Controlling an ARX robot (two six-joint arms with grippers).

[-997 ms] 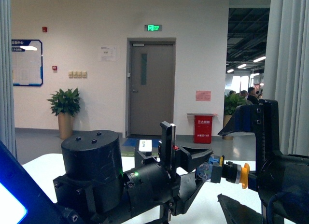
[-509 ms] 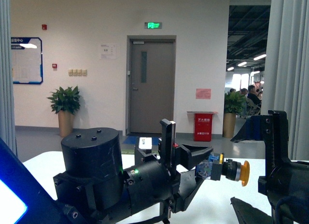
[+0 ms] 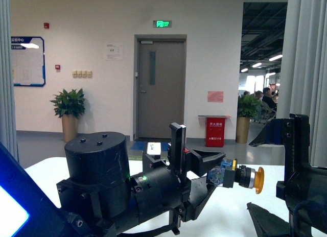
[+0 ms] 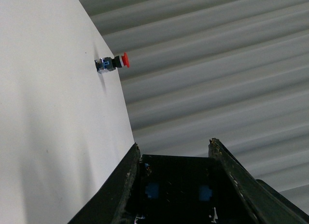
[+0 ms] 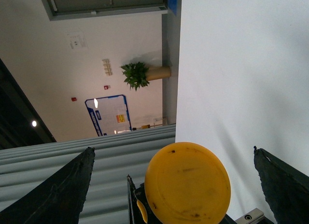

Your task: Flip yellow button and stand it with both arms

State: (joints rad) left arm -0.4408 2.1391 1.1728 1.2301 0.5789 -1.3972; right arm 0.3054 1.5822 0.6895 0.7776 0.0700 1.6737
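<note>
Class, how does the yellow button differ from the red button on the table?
The yellow button has a yellow cap; the red button a red one. The yellow button is held up by the left gripper, cap sideways; the red button rests ungripped on the white table, block against it. Both have dark blocks with blue parts.

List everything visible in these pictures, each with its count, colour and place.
yellow button: 1, yellow cap, held above the table
red button: 1, red cap, on the table near its edge
table: 1, white, under the arms
curtains: 2, grey, at both sides
door: 1, grey, far wall
potted plants: 2, green, either side of the door
bin: 1, red, right of the door
left gripper: 1, black, jaws shut on the yellow button
right gripper: 1, black, jaws open, facing the cap
</note>
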